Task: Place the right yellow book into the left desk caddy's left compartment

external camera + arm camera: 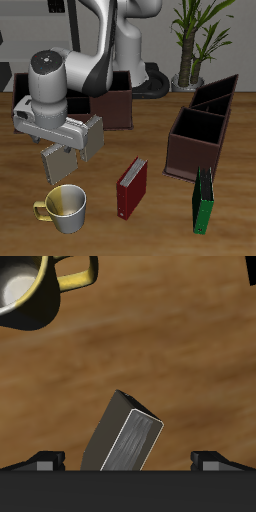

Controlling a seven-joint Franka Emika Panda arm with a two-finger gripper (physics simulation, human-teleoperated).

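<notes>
Wrist view: book standing below open claw fingers.

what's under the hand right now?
A tan-grey book stands on the bare table below the hand's open fingers. A yellow mug stands just in front. The fingertips show in the wrist view, not touching the book.

wooden table, potted palm behind, against pale wall
</notes>
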